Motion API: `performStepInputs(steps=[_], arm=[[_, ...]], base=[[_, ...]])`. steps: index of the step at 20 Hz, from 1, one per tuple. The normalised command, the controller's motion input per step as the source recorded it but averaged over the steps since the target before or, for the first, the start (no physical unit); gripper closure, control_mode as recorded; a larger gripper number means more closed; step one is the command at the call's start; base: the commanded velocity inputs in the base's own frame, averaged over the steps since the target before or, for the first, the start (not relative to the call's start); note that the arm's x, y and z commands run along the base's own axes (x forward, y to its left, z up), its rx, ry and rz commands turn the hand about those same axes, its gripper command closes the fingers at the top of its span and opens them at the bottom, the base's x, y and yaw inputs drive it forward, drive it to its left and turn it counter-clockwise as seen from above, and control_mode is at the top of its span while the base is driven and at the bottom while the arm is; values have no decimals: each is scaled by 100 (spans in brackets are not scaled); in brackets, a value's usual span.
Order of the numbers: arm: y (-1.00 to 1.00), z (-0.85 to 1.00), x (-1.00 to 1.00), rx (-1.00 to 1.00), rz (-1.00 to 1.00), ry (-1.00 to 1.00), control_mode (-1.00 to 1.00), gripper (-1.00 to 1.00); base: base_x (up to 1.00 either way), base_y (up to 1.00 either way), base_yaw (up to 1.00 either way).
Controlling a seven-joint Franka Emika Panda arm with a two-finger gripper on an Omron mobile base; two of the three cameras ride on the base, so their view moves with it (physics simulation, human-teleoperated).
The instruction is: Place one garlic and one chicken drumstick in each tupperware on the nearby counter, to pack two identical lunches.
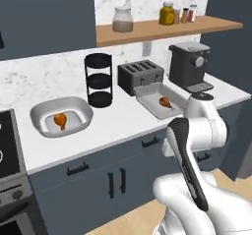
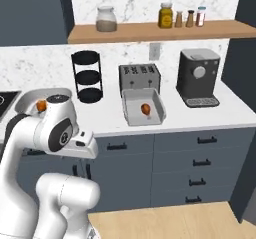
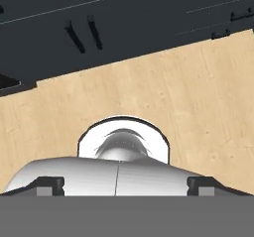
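On the white counter stand two light-grey tupperware. The oval dish on the left holds one chicken drumstick. The rectangular tray in front of the toaster holds another drumstick. In the right base view the tray and its drumstick show plainly. There the oval dish and its drumstick peek out behind my arm. The garlic is out of view. My arm is folded in front of the cabinets. My gripper points down at the floor, open and empty.
A dark toaster, a black three-tier rack and a coffee machine stand along the back of the counter. A stove borders it on the left. Jars sit on the wooden shelf. Wooden floor lies below the hand.
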Motion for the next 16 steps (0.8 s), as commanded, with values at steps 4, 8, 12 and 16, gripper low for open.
performStepInputs(steps=[4, 8, 12, 16], arm=[[0, 0, 0, 0, 0, 0, 100, -100], [0, 0, 0, 0, 0, 0, 100, -100], [0, 0, 0, 0, 0, 0, 100, -100], [0, 0, 0, 0, 0, 0, 100, -100]], base=[[1, -100, -26], [15, -100, -2], [4, -100, 0], [3, -100, 0]])
